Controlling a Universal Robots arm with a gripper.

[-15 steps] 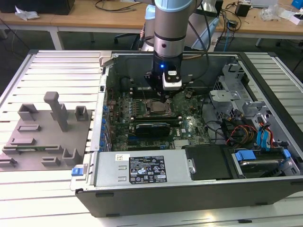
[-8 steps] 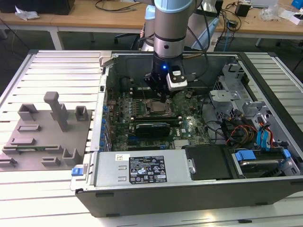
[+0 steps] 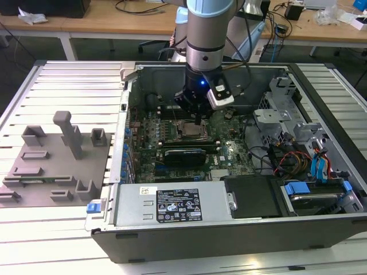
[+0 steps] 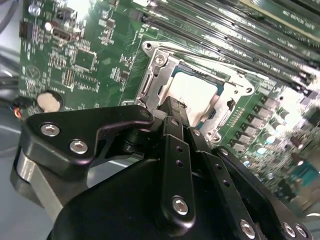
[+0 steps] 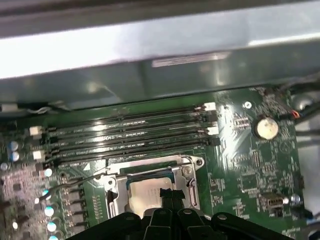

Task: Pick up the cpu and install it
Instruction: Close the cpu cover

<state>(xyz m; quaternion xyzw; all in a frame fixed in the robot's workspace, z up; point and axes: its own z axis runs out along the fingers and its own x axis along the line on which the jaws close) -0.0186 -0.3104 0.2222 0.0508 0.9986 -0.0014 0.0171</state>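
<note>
The cpu point(image 4: 194, 91) is a pale square chip lying flat inside the metal-framed socket point(image 4: 159, 60) of the green motherboard point(image 4: 95, 60). It also shows as the cpu point(image 5: 145, 189) in the first wrist view and as the cpu point(image 3: 191, 129) in the exterior view. My gripper point(image 4: 173, 104) hangs straight over the socket, its two black fingers pressed together into one narrow bar with nothing between them. The fingertips sit at the cpu's near edge; I cannot tell whether they touch it. The gripper point(image 3: 198, 118) is deep inside the open computer case point(image 3: 229, 235).
Memory slots point(image 5: 130, 131) run beside the socket, with a coin battery point(image 5: 266, 128) nearby. A black card point(image 3: 183, 156) lies just in front of the socket. Cables and drive cages point(image 3: 298, 143) crowd the case on the exterior view's right. A grey fixture plate point(image 3: 57, 160) sits at that view's left.
</note>
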